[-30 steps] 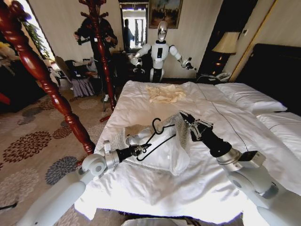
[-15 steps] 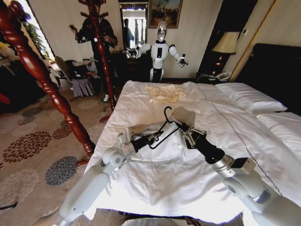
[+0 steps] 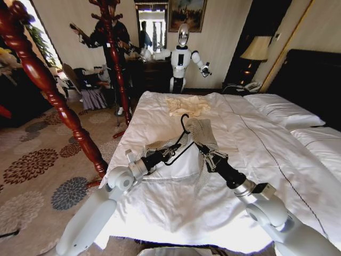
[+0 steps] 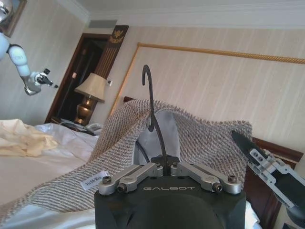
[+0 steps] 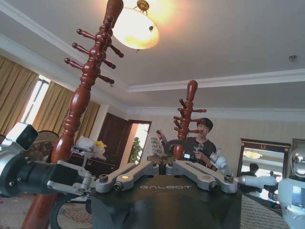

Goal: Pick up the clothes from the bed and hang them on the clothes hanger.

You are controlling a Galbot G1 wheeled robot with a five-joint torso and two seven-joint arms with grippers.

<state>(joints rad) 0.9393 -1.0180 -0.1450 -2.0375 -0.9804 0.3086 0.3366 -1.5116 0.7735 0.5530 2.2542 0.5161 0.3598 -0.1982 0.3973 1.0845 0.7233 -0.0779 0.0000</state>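
Grey-beige ribbed knit, the clothes [image 3: 200,130], hangs lifted over the white bed [image 3: 266,144] in your head view, draped at the thin black clothes hanger [image 3: 180,140] whose hook points up. Your left gripper [image 3: 171,152] reaches in from the left and meets the hanger's lower part; your right gripper [image 3: 204,153] comes from the right, tucked against the knit just beside the hanger. A pale cream garment [image 3: 187,105] lies farther up the bed, well apart. Left wrist view: your left gripper [image 4: 167,168] has its fingers pinched closed around the clothes hanger [image 4: 153,112] stem, knit [image 4: 200,138] draped behind it. Right wrist view: your right gripper [image 5: 163,165] has fingers drawn together; you cannot tell whether it has hold of any fabric.
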